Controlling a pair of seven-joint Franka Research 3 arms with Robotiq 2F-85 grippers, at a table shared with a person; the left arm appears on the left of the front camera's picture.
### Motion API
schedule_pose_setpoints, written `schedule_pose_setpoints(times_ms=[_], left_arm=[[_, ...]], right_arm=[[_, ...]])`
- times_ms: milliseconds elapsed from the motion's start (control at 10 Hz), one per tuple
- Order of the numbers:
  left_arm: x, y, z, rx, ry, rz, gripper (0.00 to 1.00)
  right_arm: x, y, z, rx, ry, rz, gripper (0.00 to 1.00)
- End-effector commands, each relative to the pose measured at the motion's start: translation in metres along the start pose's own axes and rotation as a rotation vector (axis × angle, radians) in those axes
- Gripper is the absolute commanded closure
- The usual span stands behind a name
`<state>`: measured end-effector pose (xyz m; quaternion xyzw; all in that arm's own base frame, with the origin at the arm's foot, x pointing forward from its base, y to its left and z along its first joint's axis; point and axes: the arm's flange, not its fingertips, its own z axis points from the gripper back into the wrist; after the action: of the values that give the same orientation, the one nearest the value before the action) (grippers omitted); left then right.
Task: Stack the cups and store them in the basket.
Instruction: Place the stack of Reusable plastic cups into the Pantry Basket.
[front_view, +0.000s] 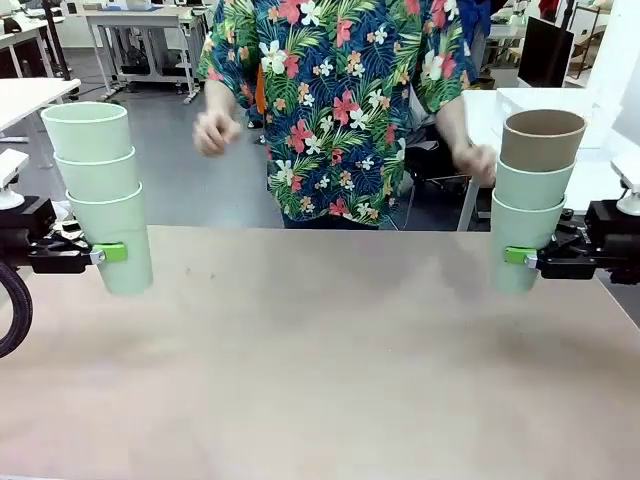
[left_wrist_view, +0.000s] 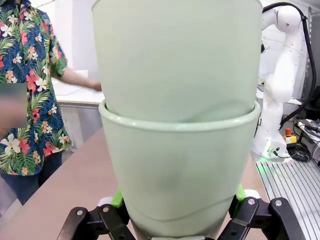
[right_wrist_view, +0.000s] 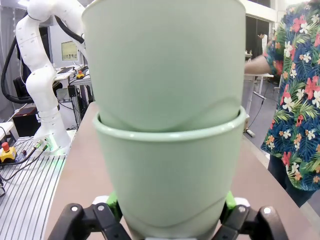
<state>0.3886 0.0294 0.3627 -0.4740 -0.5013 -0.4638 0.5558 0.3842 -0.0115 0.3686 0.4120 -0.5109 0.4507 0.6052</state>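
left stack (front_view: 100, 180): all pale mint green
right stack (front_view: 535, 190): brown top cup (front_view: 543, 140), mint green below
pads (front_view: 112, 252): bright green
shirt (front_view: 335, 100): red, white, green tropical flowers
table (front_view: 320, 360): tan

A person (front_view: 330, 100) in a floral shirt stands behind the tan table (front_view: 320, 380).

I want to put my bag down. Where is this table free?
The tabletop is bare all across the middle, between the green cup stack in the robot's left hand and the brown-topped stack in its right hand. Only those two sides are crowded.
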Motion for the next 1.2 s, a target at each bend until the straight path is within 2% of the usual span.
schedule_pose_setpoints(times_ms=[0,1100], left_arm=[[0.0034,-0.0006,0.0004,-0.002,-0.009,-0.007,0.13],[0.0034,-0.0006,0.0004,-0.002,-0.009,-0.007,0.13]], right_arm=[[0.0035,0.0002,0.0000,0.000,-0.001,0.008,0.15],[0.0035,0.0002,0.0000,0.000,-0.001,0.008,0.15]])
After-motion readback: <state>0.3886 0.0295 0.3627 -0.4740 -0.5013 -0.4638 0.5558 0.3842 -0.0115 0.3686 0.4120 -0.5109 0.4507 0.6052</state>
